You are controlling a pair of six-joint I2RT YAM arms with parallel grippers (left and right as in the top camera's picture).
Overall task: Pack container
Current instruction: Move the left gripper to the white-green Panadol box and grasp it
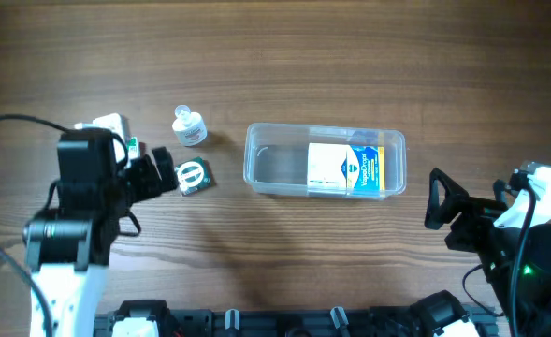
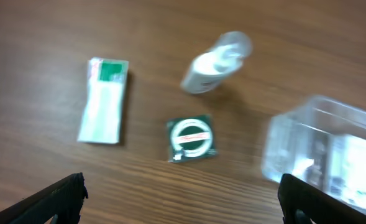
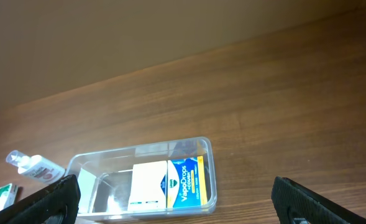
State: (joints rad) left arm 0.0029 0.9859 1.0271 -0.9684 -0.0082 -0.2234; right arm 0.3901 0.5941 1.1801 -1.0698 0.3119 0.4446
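From overhead, the clear container [image 1: 280, 161] sits on the wooden table [image 1: 350, 56] between the two arms, with a white, blue and yellow box [image 1: 347, 169] lying in its right half. To its left stand a small white bottle [image 1: 189, 126] and a green square packet [image 1: 194, 176]. The left gripper [image 1: 160, 176] is well above the table, and the right gripper [image 1: 434, 201] hangs near the container's right end. In the left wrist view, the fingers [image 2: 58, 198] are spread wide and hold nothing. The packet, the bottle, a white and green carton [image 2: 104, 99] and the container's corner lie ahead of them, untouched. In the right wrist view, the fingers [image 3: 46, 199] are also spread wide and empty, clear of the container beyond them.
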